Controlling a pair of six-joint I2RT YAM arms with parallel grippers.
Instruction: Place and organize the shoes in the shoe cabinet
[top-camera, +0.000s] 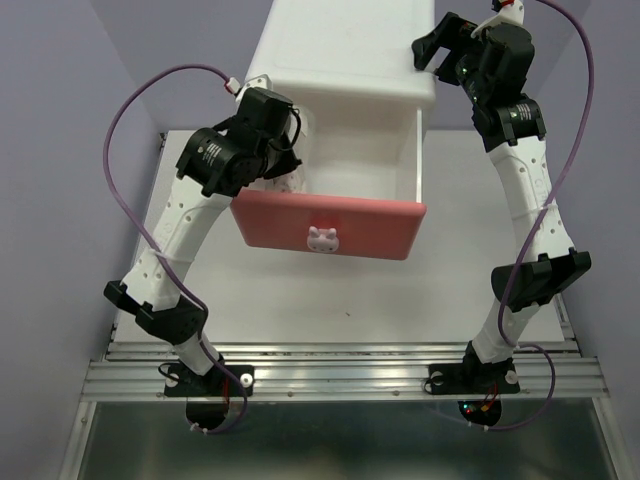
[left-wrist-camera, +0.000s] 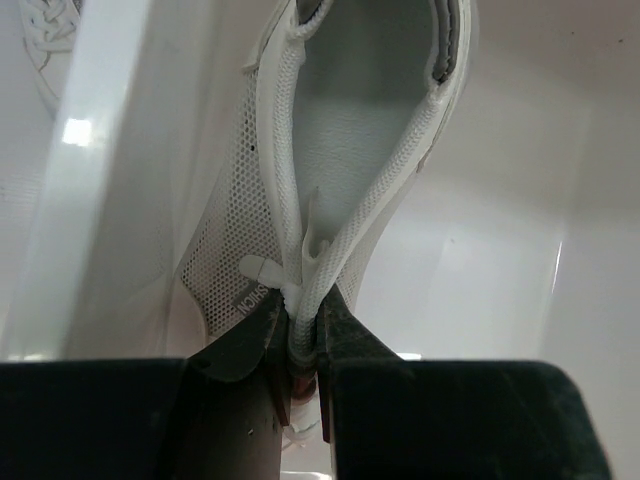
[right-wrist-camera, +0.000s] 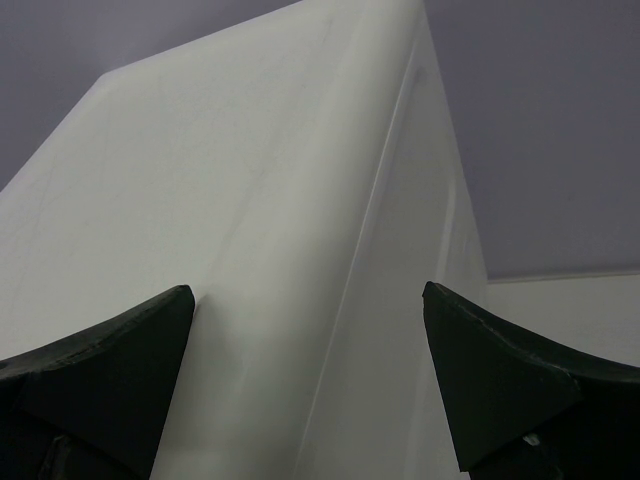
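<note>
One white shoe (left-wrist-camera: 330, 150), down inside the open pink drawer (top-camera: 330, 228), close to its left wall. Hangs by the front of its opening, heel end pointing away from the fingers, so runs long from the grip down toward the drawer floor. Pinched at the front rim by the left gripper (left-wrist-camera: 305, 335), jaws almost closed, with only the thin shoe edge between them. Sits right at the grip, not beside it or apart from it. Looks ready to be lowered and let go, and probably needs to go heel first, straight along that long line. Cannot tell whether the heel touches the floor. A second white shoe (left-wrist-camera: 45, 30) on the other side of a white wall edge, only its laces showing; cannot tell if in the drawer or out. Farther out, the white shoe cabinet (top-camera: 340, 60). Far from the shoe, the right gripper (right-wrist-camera: 308, 300), spread wide, holding nothing, up by the cabinet's top right corner. Left arm much nearer, so most likely its job
</note>
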